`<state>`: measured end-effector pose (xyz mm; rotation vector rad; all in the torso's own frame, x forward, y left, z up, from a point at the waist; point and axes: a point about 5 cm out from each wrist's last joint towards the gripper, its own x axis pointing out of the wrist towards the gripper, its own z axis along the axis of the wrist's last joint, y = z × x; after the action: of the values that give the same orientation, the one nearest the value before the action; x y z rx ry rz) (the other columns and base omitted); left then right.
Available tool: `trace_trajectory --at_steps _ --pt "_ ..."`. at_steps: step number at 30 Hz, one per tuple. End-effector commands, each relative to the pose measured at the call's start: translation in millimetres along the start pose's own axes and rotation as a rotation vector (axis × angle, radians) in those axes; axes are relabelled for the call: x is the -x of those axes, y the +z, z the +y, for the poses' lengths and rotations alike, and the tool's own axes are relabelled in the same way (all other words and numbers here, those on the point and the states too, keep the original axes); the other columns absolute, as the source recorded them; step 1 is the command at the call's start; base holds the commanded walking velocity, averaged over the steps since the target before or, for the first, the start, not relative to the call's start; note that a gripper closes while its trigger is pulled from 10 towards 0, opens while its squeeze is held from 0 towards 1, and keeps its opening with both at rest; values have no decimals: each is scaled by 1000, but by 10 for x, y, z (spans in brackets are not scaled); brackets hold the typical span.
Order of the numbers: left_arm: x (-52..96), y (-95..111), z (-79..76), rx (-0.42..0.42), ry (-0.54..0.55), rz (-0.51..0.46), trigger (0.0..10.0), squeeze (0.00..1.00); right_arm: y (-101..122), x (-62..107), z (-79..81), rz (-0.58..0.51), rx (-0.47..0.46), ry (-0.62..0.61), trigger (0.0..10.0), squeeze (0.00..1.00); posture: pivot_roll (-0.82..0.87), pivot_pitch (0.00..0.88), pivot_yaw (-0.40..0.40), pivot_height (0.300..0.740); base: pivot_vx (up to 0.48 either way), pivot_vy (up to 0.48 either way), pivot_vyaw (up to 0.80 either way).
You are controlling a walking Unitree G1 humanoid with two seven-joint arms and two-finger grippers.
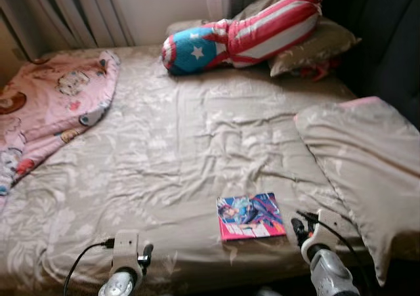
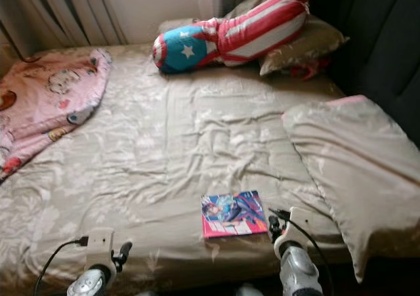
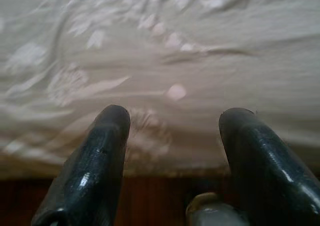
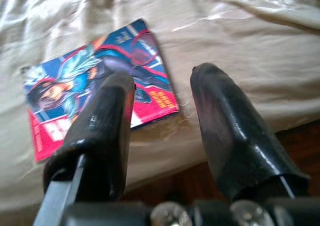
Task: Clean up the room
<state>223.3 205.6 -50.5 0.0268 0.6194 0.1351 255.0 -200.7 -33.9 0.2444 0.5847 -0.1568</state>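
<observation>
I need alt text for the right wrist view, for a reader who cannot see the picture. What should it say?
The right gripper, its two long black fingers open, hovers just off a colourful red-and-blue comic book. The comic lies flat near the edge of a bed covered in a beige patterned sheet.

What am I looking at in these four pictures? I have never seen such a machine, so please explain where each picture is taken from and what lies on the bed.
This is a humanoid robot standing at the side of a bed. Two pictures come from its head camera, looking down; two come from cameras on its wrists, looking along each hand's black fingers. The left hand and right hand are both open and hold nothing. On the beige patterned bedsheet lies a thin colourful comic book, near the right hand. Further away lie a pink cartoon blanket, a red, white and blue star cushion and a beige pillow.
</observation>
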Motion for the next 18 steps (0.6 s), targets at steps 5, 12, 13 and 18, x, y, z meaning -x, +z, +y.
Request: trace_trajectory --at_steps 5,12,13,18 --pt "33 -161 7 40 0 103 10000 0 -237 69 -59 105 3 -31 10000 0 -68 0 -1 740 0 0 0" --pt "109 -373 11 65 17 217 10000 0 -551 209 -204 251 67 -78 10000 0 -72 0 -5 740 0 0 0" --pt "105 -366 8 65 16 217 10000 0 -550 210 -214 251 69 -82 10000 0 -69 0 -9 740 0 0 0" --pt "77 -314 15 91 33 208 10000 0 -526 201 -219 252 98 -69 10000 0 -46 0 -35 740 0 0 0"
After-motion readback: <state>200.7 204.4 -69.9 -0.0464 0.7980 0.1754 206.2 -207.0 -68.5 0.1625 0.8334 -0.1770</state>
